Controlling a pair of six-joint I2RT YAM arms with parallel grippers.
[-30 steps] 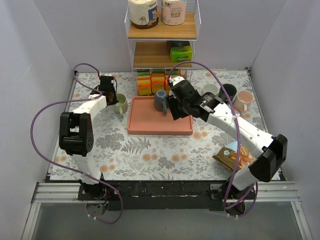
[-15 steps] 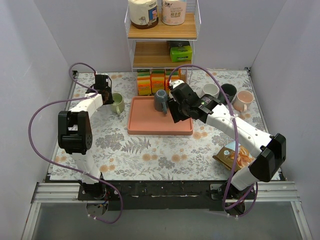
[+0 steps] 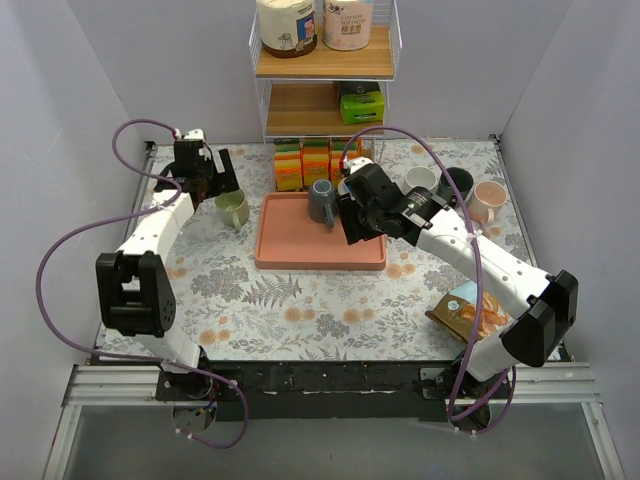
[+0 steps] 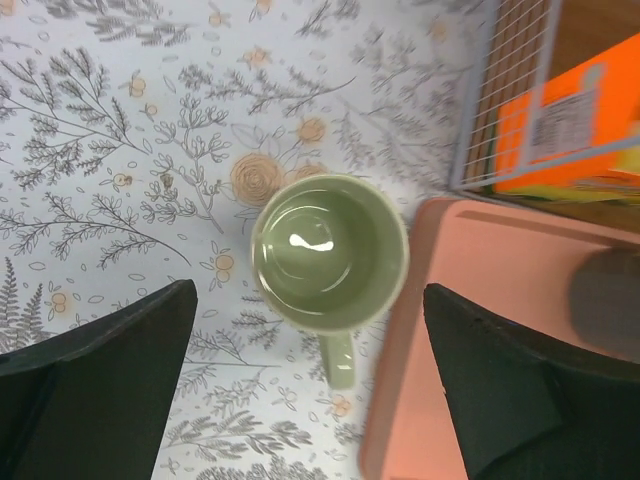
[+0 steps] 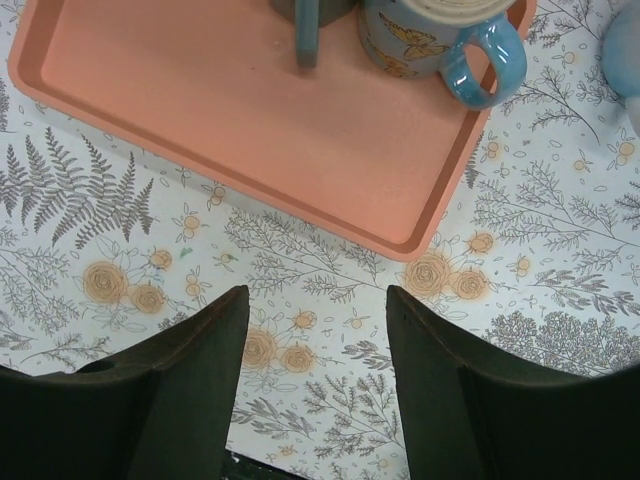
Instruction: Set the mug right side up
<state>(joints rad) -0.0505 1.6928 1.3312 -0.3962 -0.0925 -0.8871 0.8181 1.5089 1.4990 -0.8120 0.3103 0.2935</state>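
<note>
Sitting with its mouth up, the pale green round mug is on the flowery tablecloth, just beside the left edge of the flat pink tray. You can look right down into it from the left wrist view, and it is empty inside. Its handle sticks out close to the tray edge.

I think the job looks done, because the mug is right side up. The left gripper hangs over the mug with its two black fingers spread wide, one on each side. They are not touching the mug and they hold nothing.

To finish well, this arm should go straight up first and only then move off. If it slides sideways too low, a finger could bump the rim or the handle and tip the mug over.

The right gripper is over the near edge of the pink tray. Its fingers are apart and empty too.

On the tray stands a grey mug, and next to it a blue mug with butterflies. I cannot tell which way up they are.

Behind the tray are orange boxes under a wire shelf. Off to the right are a white mug, a dark mug and a pink mug. A snack bag lies near the right arm. None of these are in the way of the left arm.
</note>
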